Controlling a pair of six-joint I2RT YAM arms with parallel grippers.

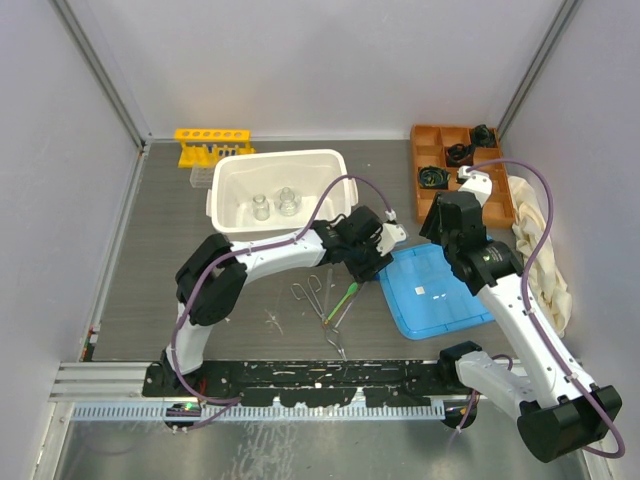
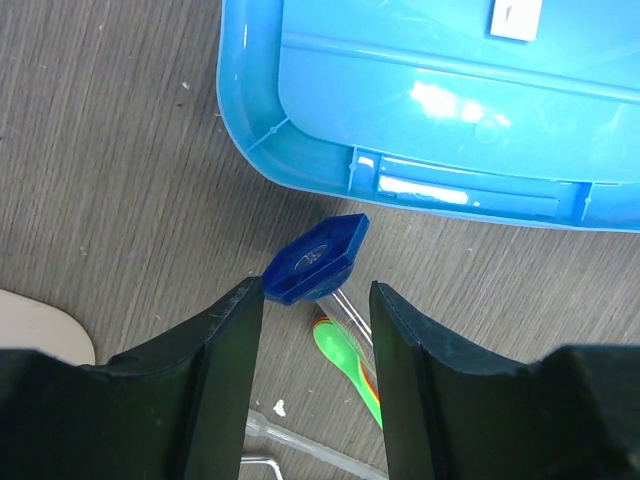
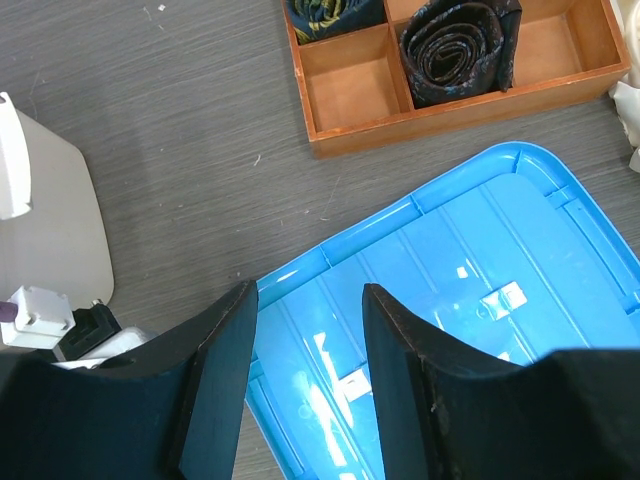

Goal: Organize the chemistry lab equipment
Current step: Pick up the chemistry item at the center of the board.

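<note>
The blue-based cylinder (image 2: 315,258) lies by the blue lid's corner, its clear tube running back between my left gripper's (image 2: 315,290) fingers, close along the right one. A gap shows beside the left finger, so this gripper (image 1: 378,262) stands open around it. Under the tube lies the green spatula (image 2: 345,350) (image 1: 346,296), with the metal tongs (image 1: 313,292) beside it. Two glass flasks (image 1: 275,204) stand in the white bin (image 1: 225,195). The yellow rack (image 1: 212,140) and clear plastic rack (image 1: 203,177) are at the back left. My right gripper (image 3: 307,292) (image 1: 437,228) hangs open over the lid, empty.
The blue lid (image 1: 435,290) (image 3: 480,300) (image 2: 450,110) lies flat at centre right. The orange compartment tray (image 1: 500,200) (image 3: 350,95) with black objects is at the back right. A cream cloth (image 1: 540,255) lies along the right wall.
</note>
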